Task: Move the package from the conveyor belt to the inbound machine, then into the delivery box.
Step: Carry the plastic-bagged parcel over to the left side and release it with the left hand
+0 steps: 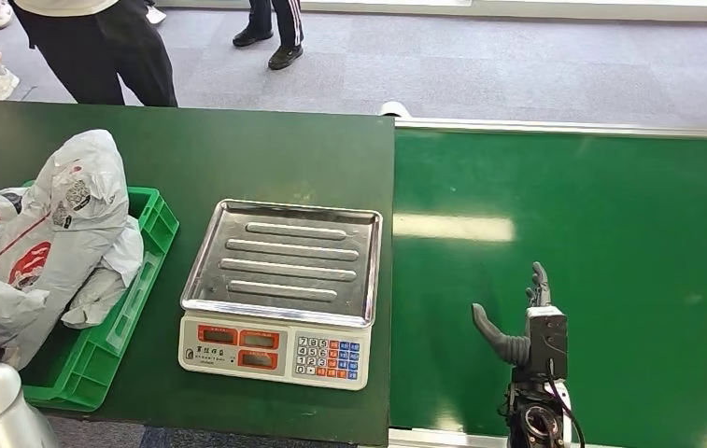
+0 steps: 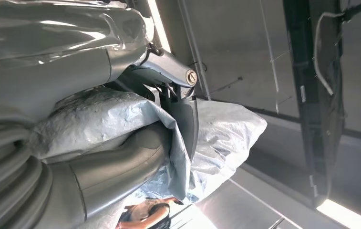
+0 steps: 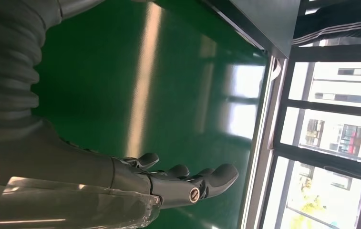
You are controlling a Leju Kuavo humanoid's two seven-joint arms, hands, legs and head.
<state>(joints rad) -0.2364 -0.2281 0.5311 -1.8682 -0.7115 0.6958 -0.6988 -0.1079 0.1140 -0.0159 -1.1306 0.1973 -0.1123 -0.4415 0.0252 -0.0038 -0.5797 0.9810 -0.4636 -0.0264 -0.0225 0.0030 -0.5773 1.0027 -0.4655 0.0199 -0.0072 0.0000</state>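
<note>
Now I see my right hand point(image 1: 527, 322) in the lower right of the head view, over the green conveyor belt point(image 1: 611, 243); its fingers are stretched out and apart, the thumb to the side, and it holds nothing. The right wrist view shows the same hand point(image 3: 178, 183), with the bare belt point(image 3: 121, 71) behind the straight fingers.

My left hand point(image 2: 121, 124) grips a grey plastic package point(image 2: 221, 133): in the left wrist view the thumb and the dark fingers are closed around the crumpled bag. This package is at the left edge of the head view.

On the dark green desk point(image 1: 237, 149), in the middle of the head view, stands the scale point(image 1: 279, 289) with a bare steel tray. At the left is a green crate point(image 1: 134, 299) with several grey packages point(image 1: 60, 233) piled in it. At the upper left of the frame, legs of persons point(image 1: 116, 47) stand behind the desk.
</note>
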